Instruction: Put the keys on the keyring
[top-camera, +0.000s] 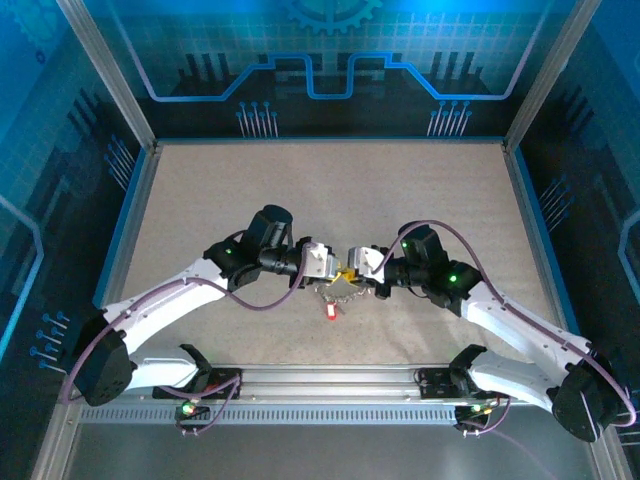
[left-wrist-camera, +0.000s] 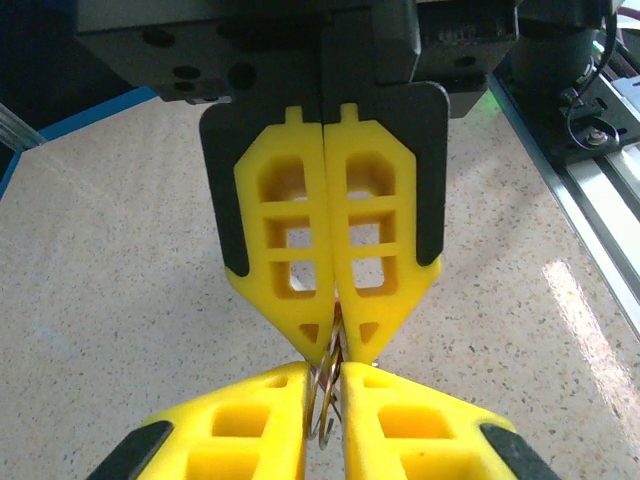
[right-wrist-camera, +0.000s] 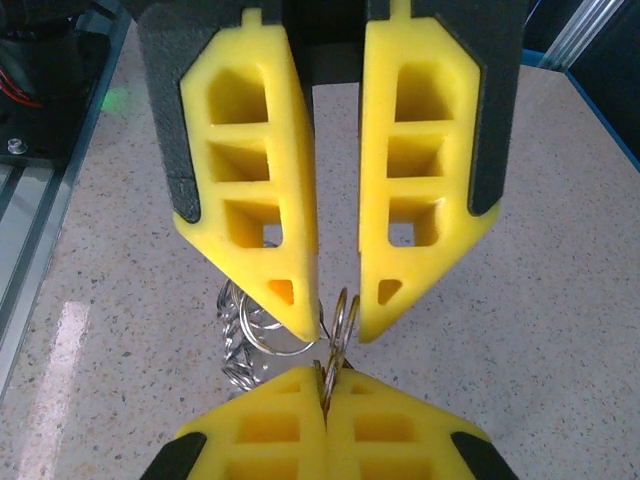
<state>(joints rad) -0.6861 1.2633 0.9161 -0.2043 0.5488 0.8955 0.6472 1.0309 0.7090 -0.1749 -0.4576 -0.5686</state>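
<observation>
While my right gripper (right-wrist-camera: 325, 373) is clenched on the keyring (left-wrist-camera: 322, 400), pinching its nearer edge flat between both fingers, my left gripper (right-wrist-camera: 340, 323) stands released. Its jaws are a little apart, with the ring's other edge standing in the gap.

As I judge it, the step is to take a second hold on the ring so it can be worked open for a key. To do that well, I should hold the right pinch steady and bring the left jaws together squarely across the wire, not along it (a thin ring slips out sideways with little warning). Both wrists should stay tip to tip and level so the ring is not twisted. The ring sits nearer one left finger than the other, so I would centre first, then close.

Outward from the tips, the ring stands edge-on, bridging the two pairs of fingertips. Just beside the left tips, on the side towards my bases, a chain (right-wrist-camera: 242, 345) of linked rings trails away. Below the grippers, a red-tagged key (top-camera: 331, 311) hangs in the air. Whether it hangs off the chain I cannot tell.
</observation>
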